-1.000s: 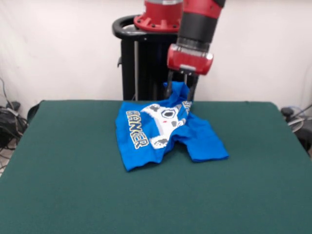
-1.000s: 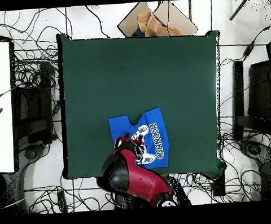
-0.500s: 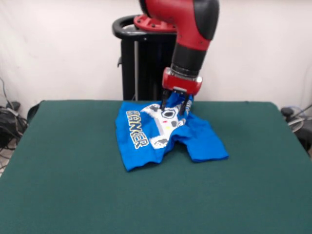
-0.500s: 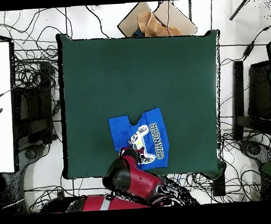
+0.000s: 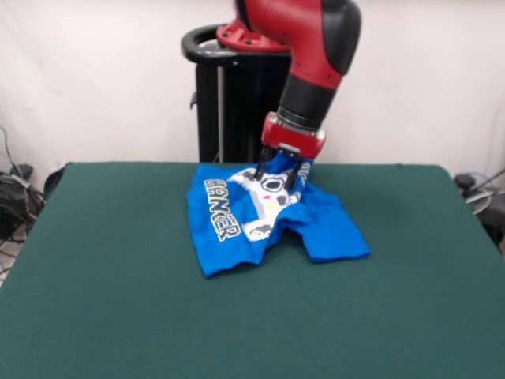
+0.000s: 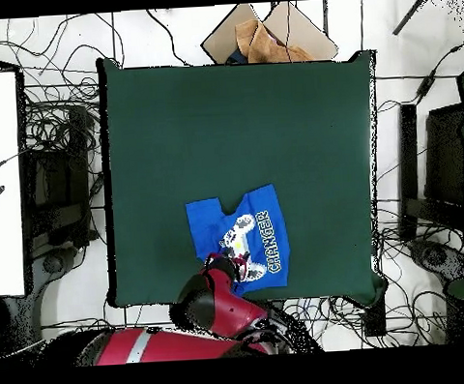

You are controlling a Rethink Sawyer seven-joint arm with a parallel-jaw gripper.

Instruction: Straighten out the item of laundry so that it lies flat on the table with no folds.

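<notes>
Gripper [image 5: 278,175]: front view, two dark fingers straddle a raised fold of the T-shirt [image 5: 268,217], not pinching it; lower than a second ago.
Meaning: cloth slackens, folds remain.
Overhead: T-shirt [image 6: 248,240] near the counter [image 6: 174,125] edge by the robot.
Materials: soft crumpled blue knit, felt-like green counter.

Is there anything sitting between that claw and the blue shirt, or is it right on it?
Nothing visible is in the way. The gripper is right at the T-shirt, its fingers straddling a raised fold at the shirt's far edge. The green table around the shirt carries nothing else.
</notes>
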